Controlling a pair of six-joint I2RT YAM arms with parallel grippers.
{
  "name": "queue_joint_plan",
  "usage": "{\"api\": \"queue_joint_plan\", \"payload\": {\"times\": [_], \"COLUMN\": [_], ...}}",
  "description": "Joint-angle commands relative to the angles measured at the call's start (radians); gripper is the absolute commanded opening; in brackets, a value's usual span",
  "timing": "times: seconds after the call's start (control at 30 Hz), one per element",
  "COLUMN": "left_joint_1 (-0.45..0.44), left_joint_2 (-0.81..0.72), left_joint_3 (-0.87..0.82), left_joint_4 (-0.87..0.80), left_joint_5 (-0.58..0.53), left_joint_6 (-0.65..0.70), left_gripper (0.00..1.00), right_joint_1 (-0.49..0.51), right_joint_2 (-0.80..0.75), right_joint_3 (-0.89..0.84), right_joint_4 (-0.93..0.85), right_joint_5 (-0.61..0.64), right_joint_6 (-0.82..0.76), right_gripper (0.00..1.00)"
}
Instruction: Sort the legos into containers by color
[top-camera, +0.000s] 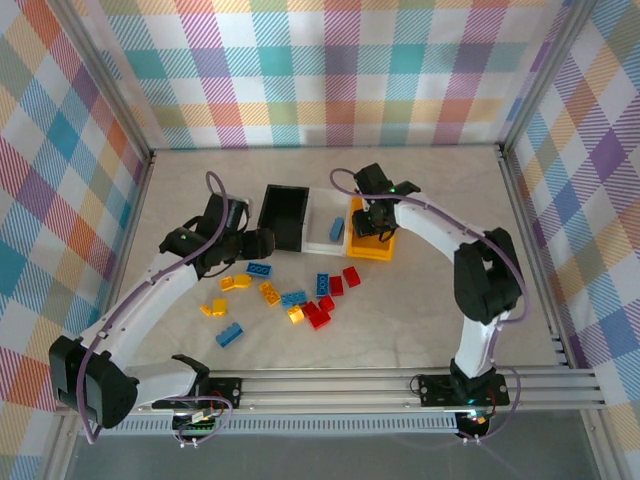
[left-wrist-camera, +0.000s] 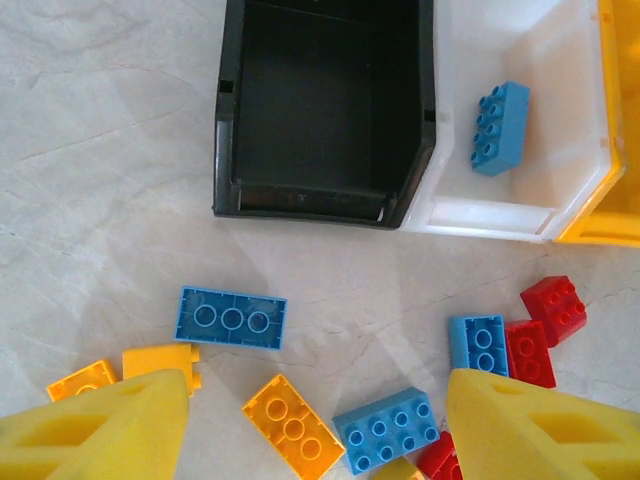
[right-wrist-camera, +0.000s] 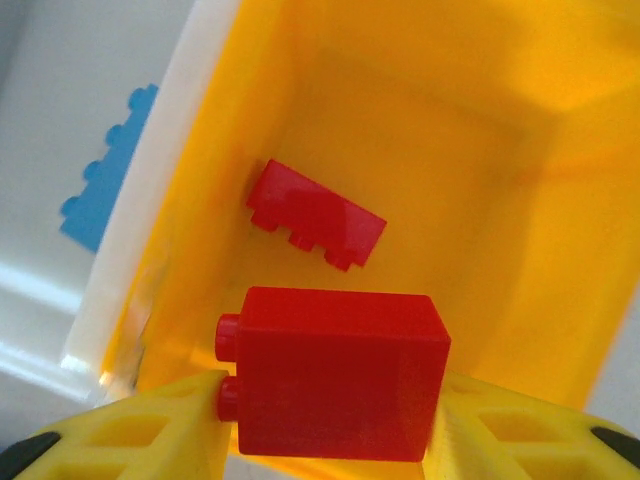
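Right end effector (right-wrist-camera: 335, 425) is pinching a red lego (right-wrist-camera: 340, 370) by its sides, over the open yellow-orange bin (right-wrist-camera: 500, 150). A second red lego (right-wrist-camera: 315, 215) lies on that bin's floor.

The bins stand in a row mid-desk (top-camera: 430, 330), somewhat toward the far edge. The black bin (left-wrist-camera: 225, 120) is leftmost. The white bin (left-wrist-camera: 490, 218) is in the middle, touching both neighbours, and holds one blue lego (left-wrist-camera: 500, 127).

Left end effector (left-wrist-camera: 315, 430) has its fingers spread with nothing between them. It hovers over the loose legos on the near side of the bins.

Loose on the desk under it:
- long blue lego (left-wrist-camera: 232, 317)
- orange lego (left-wrist-camera: 293, 420)
- blue lego (left-wrist-camera: 385, 428) just beside the orange one
- another long blue lego (left-wrist-camera: 478, 343) touching a red lego (left-wrist-camera: 527, 352)
- another red lego (left-wrist-camera: 553, 308) next to that
- two more orange pieces (left-wrist-camera: 160, 358) at the left finger

In the top view a lone blue lego (top-camera: 229, 335) sits closest to the near edge, left of centre.
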Motion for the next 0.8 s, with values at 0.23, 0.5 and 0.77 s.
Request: {"api": "queue_joint_plan", "payload": {"times": [0.23,0.5,0.77], "left_joint_1": [0.013,-0.065,-0.156], "left_joint_2": [-0.009,0.061,0.246], "left_joint_3": [-0.058,-0.068,-0.04], "left_joint_4": [-0.032,-0.008,0.015], "left_joint_5": [0.039,0.067,0.013], "left_joint_6": [-0.041,-0.057,-0.065], "left_gripper": [0.7,0.71,0.7], "right_joint_1": [-0.014,-0.018,0.001], "right_joint_2": [0.112,0.047,-0.235], "right_joint_3": [0.092,0.058,-0.157], "right_joint_4": [-0.011,-0.004,0.043], "right_joint_5": [-0.045,-0.069,-0.199], "right_joint_6": [-0.02,-0.005,0.083], "right_gripper": [0.55,0.57,0.58]}}
